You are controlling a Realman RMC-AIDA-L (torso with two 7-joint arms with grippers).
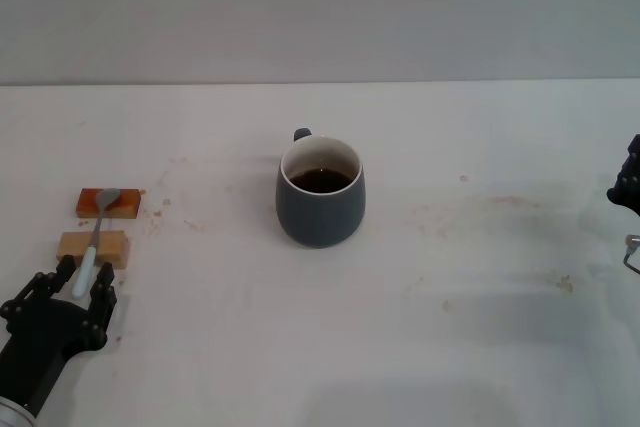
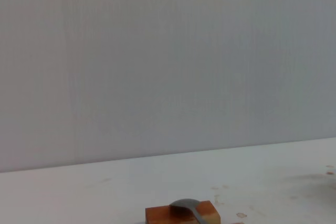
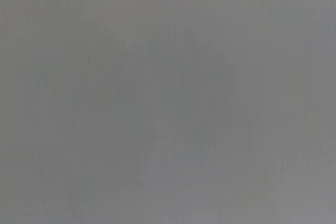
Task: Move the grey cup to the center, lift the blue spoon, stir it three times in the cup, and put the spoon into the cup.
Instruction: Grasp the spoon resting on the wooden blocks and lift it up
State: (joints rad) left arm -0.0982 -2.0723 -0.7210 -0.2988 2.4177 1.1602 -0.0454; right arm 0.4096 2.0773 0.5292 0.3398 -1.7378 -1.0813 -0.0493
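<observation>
Left gripper (image 1: 82, 283) sits low just near-side of the blue spoon (image 1: 95, 241), fingers spread either side of its handle tip. Right gripper (image 1: 627, 187) hangs far off to the spoon's right, only partly in view.

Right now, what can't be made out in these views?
- Right gripper: head view, cut off by the edge; fingers unreadable.
- Spoon handle end: head view, sits between the left gripper fingers; contact unclear.
- Cup handle: mostly behind the cup.
- Right wrist view: plain grey only.
</observation>
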